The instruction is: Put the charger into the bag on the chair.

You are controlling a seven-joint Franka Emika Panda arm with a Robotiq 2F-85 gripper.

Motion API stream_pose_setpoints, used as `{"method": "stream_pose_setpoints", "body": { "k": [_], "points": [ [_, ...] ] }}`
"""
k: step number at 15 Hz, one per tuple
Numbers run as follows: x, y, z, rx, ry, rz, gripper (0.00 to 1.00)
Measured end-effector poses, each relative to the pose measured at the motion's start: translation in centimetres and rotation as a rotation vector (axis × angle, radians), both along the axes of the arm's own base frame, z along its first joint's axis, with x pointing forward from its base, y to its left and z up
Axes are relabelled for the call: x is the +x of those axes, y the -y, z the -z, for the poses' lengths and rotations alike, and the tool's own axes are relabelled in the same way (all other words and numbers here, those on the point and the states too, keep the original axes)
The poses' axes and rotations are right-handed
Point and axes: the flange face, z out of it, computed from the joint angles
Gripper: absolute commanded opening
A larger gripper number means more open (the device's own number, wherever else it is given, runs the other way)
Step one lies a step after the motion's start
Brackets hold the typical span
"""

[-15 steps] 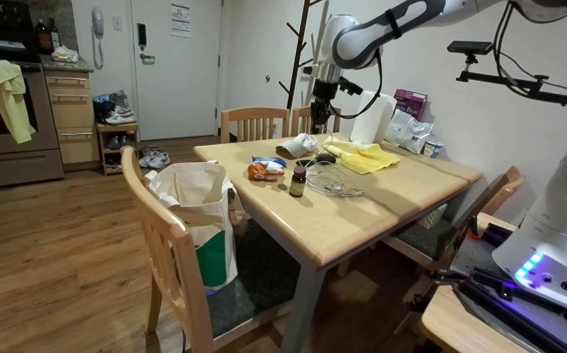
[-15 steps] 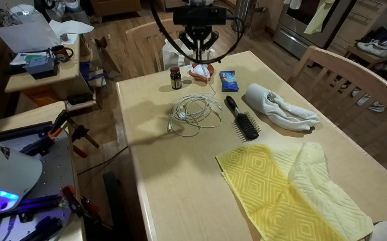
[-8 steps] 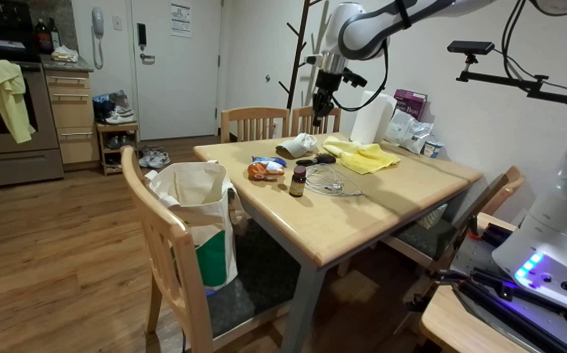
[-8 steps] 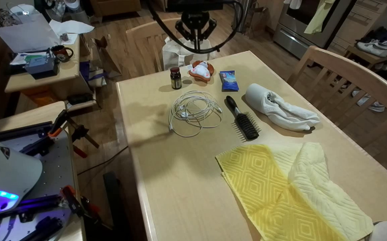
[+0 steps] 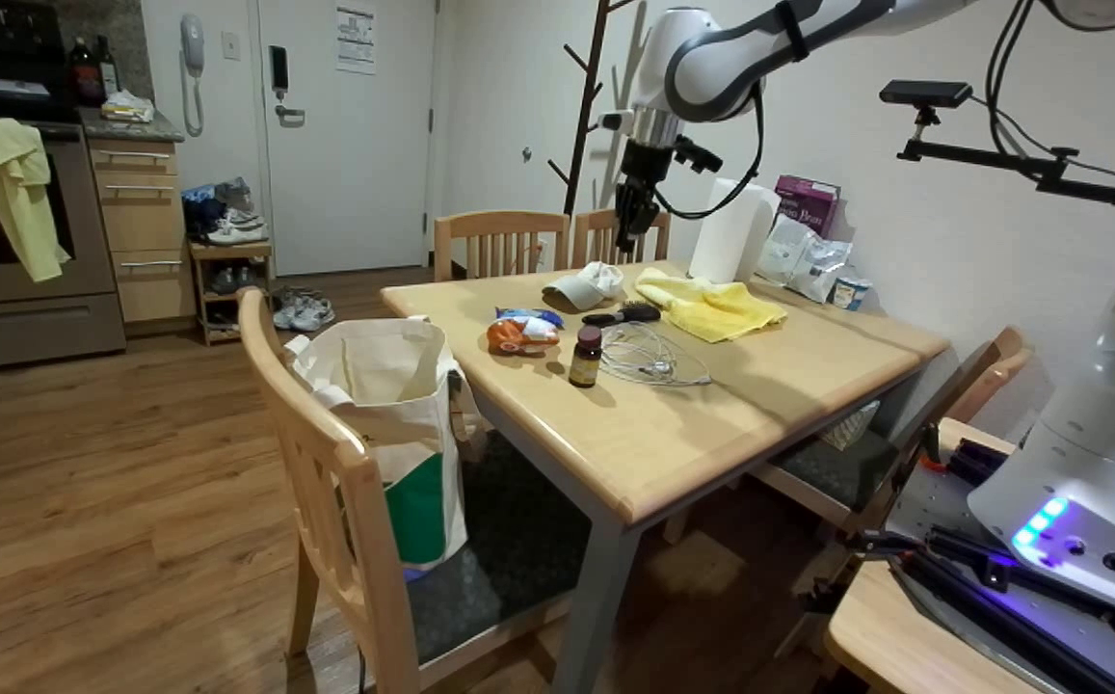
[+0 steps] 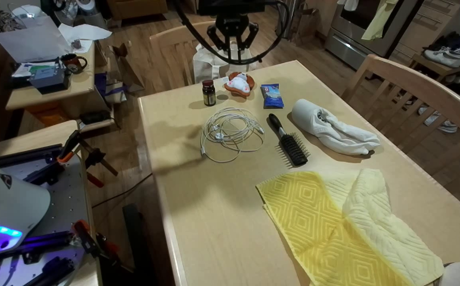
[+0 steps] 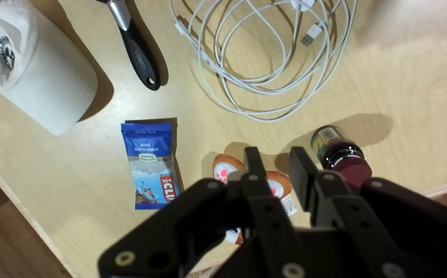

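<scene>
A: Quick, what's the gripper (image 7: pixel 276 158) doing?
B: Hanging over the table (image 6: pixel 206 214), released: fingers (image 7: pixel 303 173) standing apart w/ a gap showing b/w them.
A: & where's the charger (image 6: pixel 219 136) sitting?
B: It's lying on the table, white & loosely coiled, just beside the black hairbrush's (image 6: pixel 291 147) handle.
A: Next out?
B: Dark bottle (image 6: pixel 209 95) is standing upright, blue bar (image 6: pixel 272 96) is lying flat, & plush toy (image 6: pixel 239 84) is lying b/w the two.
A: Farthest?
B: In ext. view 2 the cream bag (image 5: pixel 422 424) is showing past the table's end, standing on the chair (image 5: pixel 509 569), mouth facing up.
</scene>
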Motion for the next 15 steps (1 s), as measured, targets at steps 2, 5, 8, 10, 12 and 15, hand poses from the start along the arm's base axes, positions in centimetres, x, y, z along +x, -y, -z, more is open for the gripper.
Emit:
{"method": "stream_pose_setpoints", "body": {
  "k": [2, 5, 8, 10, 12, 15],
  "points": [
    [-0.1, -0.1, 0.4, -0.036, -0.008, -0.011, 0.71],
    [-0.1, -0.1, 2.4, -0.097, -0.047, -0.01, 0.89],
    [-0.3, -0.2, 5.9, -0.129, -0.101, -0.019, 1.0],
    [-0.4, -0.5, 8.5, -0.124, -0.125, -0.028, 1.0],
    [-0.4, -0.5, 11.2, -0.117, -0.143, -0.033, 1.0],
    [-0.9, -0.4, 14.9, -0.112, -0.176, -0.032, 1.0]
  ]
}}
